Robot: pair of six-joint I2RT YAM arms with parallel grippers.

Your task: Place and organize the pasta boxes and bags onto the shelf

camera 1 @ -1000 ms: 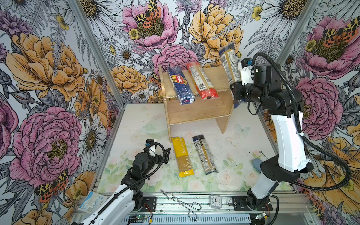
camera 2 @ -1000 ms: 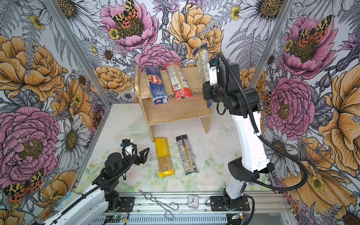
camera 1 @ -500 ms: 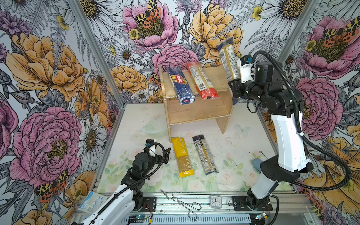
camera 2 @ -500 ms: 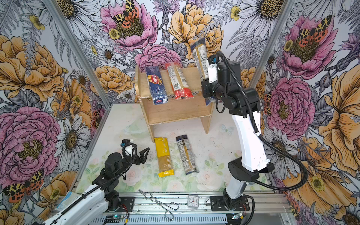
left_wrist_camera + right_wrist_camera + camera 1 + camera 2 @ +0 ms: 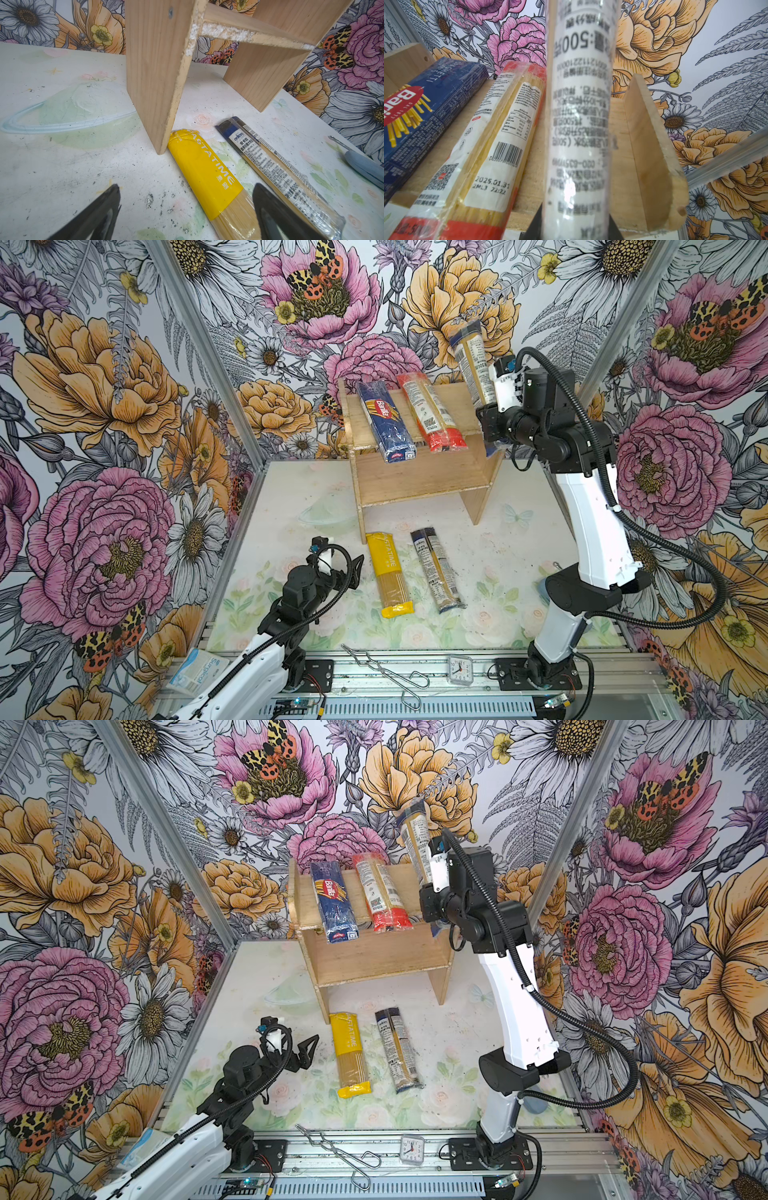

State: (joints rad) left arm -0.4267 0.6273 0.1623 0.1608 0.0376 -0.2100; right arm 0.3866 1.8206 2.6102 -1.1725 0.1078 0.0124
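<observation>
The pale wood shelf (image 5: pixel 415 477) stands at the back. A dark blue Barilla box (image 5: pixel 386 423) and a red-ended clear pack (image 5: pixel 430 414) lie side by side on its top board. My right gripper (image 5: pixel 487 420) is shut on a clear pasta bag with dark ends (image 5: pixel 471 360). The bag (image 5: pixel 581 124) is steeply tilted over the right end of the top board, beside the red-ended pack (image 5: pixel 492 145). A yellow pack (image 5: pixel 388 574) and a clear dark-ended pack (image 5: pixel 436 570) lie on the table in front of the shelf. Left of them my left gripper (image 5: pixel 353 572) is open, with nothing held (image 5: pixel 187 207).
A white-blue Surgical packet (image 5: pixel 199 670), metal tongs (image 5: pixel 386 672) and a small clock (image 5: pixel 460 670) lie along the front rail. A blue-grey handled tool (image 5: pixel 361 166) lies on the table by the right arm's base. The shelf's right side panel (image 5: pixel 652 155) rises next to the held bag.
My right gripper has carried the clear bag a little to the left, over the shelf's top board. The left arm and the packs on the table have not moved.
</observation>
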